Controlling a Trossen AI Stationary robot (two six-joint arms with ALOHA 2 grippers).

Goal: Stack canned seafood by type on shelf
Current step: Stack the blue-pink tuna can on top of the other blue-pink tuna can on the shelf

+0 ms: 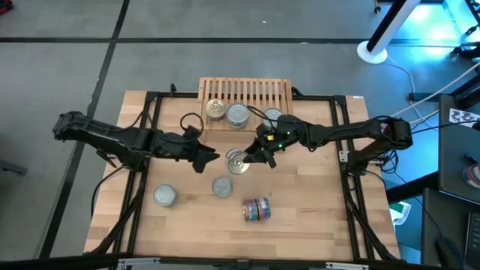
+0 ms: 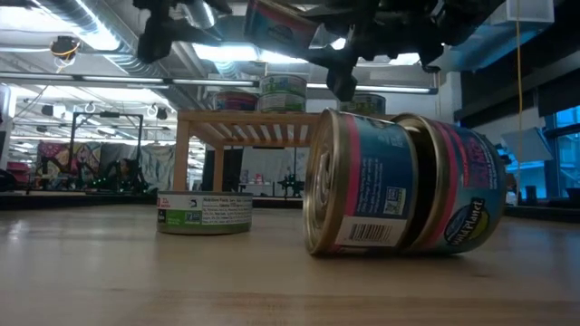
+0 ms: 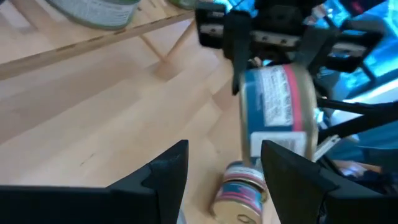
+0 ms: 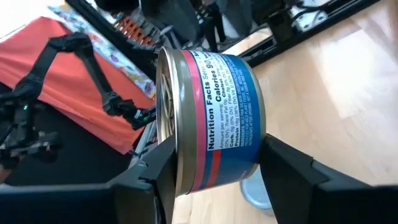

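While the right claw pinches a blue-and-red labelled round metal tin at frame centre, the spread left claw moves in toward it; next comes closing the left claw on the tin.

The wooden table carries the shelf (four tins on top) and loose tins.

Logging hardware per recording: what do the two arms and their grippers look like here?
Both arms are black and slender, built of jointed segments with thin dark cables trailing along them. The right arm shows small green lights near its wrist. The left gripper and the right gripper each have two flat, angular matte-black fingers.
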